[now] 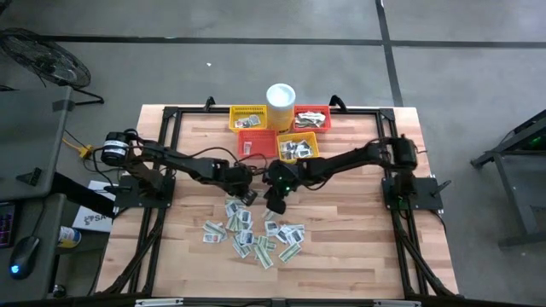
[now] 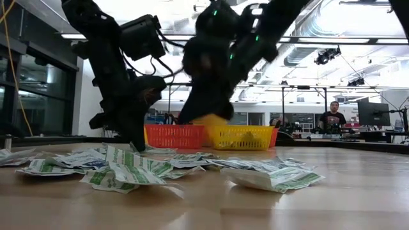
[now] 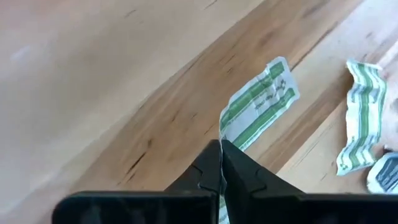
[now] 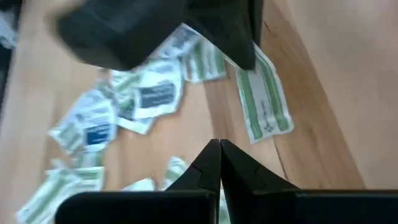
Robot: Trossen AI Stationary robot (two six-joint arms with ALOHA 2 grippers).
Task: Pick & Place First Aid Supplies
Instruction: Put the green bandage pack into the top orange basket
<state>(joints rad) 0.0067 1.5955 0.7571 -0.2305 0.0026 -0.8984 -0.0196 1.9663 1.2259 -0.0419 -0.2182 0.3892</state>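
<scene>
My left pincer (image 3: 221,144) is clamped on a green-striped packet (image 3: 258,102) at the pile's (image 1: 256,234) upper edge; my right pincer (image 4: 219,144), closed empty, hovers beside it over another packet.

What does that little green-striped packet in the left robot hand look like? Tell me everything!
The green-striped packet is a small flat paper-looking sachet, white with green bands and tiny dark print. It looks a bit crinkled. The left gripper has its two dark fingers shut on one end, so the packet sticks out past the fingertips above the wooden table. Whether its far end touches the wood is unclear.
</scene>
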